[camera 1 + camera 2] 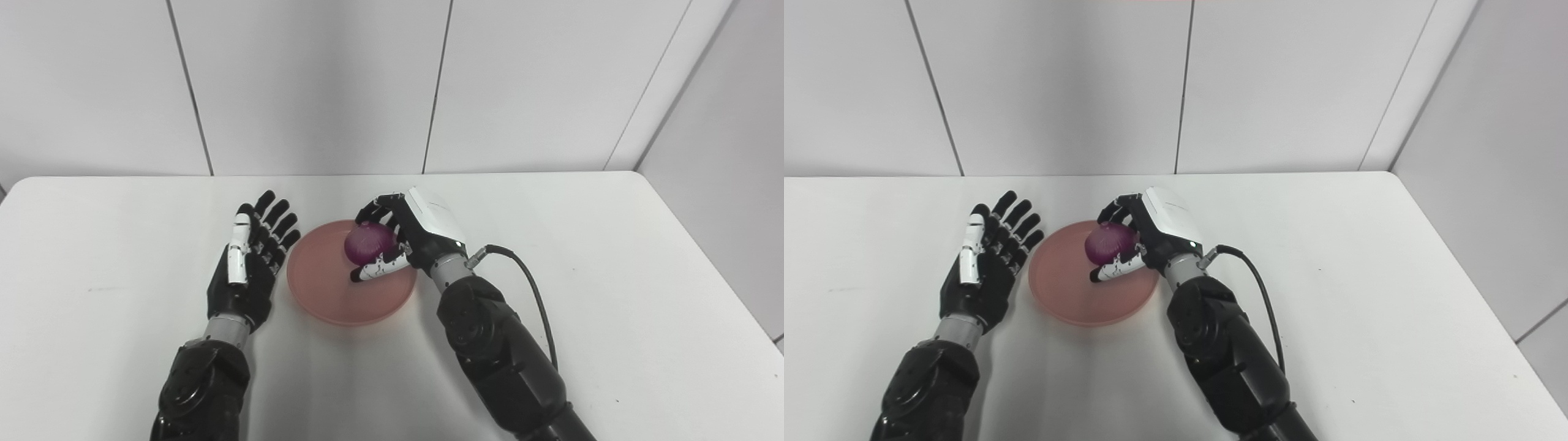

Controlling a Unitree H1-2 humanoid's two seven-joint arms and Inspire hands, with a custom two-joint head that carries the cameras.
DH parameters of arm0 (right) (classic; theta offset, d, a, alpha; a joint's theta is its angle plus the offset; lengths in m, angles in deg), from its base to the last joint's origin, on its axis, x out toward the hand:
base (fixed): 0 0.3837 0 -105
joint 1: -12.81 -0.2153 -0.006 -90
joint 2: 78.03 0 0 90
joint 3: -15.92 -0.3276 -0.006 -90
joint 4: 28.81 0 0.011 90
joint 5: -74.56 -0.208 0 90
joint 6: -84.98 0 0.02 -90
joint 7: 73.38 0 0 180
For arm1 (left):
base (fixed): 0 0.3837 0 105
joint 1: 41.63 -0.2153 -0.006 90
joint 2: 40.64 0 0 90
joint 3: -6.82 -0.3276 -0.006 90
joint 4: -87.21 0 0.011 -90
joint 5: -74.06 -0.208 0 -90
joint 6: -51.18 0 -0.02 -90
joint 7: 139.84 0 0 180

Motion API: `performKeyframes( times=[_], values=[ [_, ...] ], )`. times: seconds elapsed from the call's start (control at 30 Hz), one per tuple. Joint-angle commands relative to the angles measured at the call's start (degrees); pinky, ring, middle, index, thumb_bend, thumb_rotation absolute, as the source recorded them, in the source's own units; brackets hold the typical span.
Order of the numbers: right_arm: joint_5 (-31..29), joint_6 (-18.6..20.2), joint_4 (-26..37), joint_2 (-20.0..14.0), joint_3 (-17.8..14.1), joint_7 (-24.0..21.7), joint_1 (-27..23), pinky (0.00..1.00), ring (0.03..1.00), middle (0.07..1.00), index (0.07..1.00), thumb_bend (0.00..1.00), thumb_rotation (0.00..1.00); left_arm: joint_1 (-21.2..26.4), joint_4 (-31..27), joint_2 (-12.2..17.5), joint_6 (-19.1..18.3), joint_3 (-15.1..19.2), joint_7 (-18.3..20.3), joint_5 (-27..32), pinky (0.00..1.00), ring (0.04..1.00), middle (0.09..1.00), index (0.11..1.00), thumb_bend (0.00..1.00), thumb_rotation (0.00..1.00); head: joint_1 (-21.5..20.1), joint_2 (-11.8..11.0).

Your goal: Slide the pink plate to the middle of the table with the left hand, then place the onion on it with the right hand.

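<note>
1. Left eye view: the pink plate [350, 282] sits near the middle of the white bench [612, 275]. The right robot hand [401, 236] reaches over the plate's far right part, fingers and thumb clamped round the purple onion [368, 243]. The onion is over the plate; whether it already touches the plate's floor I cannot tell.

2. Left eye view: the left robot hand [251, 263] lies just beside the plate's left rim, fingers spread apart and holding nothing. Whether a fingertip touches the rim is unclear.

3. Right eye view: the same layout, with the onion [1110, 244] inside the plate's [1078, 294] outline toward its far side, gripped by the right robot hand [1145, 236]. The left robot hand [989, 260] is flat and open on the bench [1366, 275].

4. Judgement on the step in hand, placing the onion: bring it low until it bears on the plate, preferably nearer the centre, since a round onion may roll toward the rim. Spread the fingers slowly, then lift straight up so the thumb does not drag it. The left robot hand is best left beside the rim to steady the plate.
</note>
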Motion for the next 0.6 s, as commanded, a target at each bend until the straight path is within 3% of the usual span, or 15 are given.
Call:
performKeyframes(
  times=[0.0,0.3,0.47,0.5,0.57],
  values=[
    [-0.01,-3.71,-0.46,0.81,-0.07,2.47,-2.68,0.34,0.43,0.522,0.489,0.52,0.13,1.05,-1.97,-0.88,1.31,-0.44,-0.2,-0.33,0.92,0.925,0.93,0.915,0.43,1.0,0.29,-0.07],
    [-0.78,-4.9,-4.86,1.92,0.4,3.45,-2.46,0.34,0.434,0.529,0.489,0.52,0.13,1.04,-1.95,-1.28,1.97,-0.62,-0.57,-0.61,0.92,0.925,0.935,0.922,0.43,1.0,1.3,0.07],
    [-0.32,-4.44,-4.03,2.14,0.53,3.84,-1.57,0.4,0.508,0.599,0.491,0.52,0.14,1.08,-1.97,-1.37,1.89,-0.63,-0.8,-0.84,0.92,0.923,0.932,0.92,0.43,1.0,1.55,0.18],
    [-0.3,-4.21,-3.65,2.14,0.55,3.66,-1.44,0.42,0.531,0.621,0.565,0.67,0.15,1.08,-2.03,-1.39,1.81,-0.63,-0.85,-0.84,0.92,0.922,0.931,0.919,0.43,1.0,1.55,0.18],
    [-0.38,-3.88,-2.79,2.05,0.61,3.06,-1.21,0.45,0.559,0.648,0.636,0.8,0.17,1.07,-2.04,-1.45,1.81,-0.59,-0.86,-0.77,0.92,0.922,0.931,0.919,0.43,1.0,1.63,0.22]
  ],
)
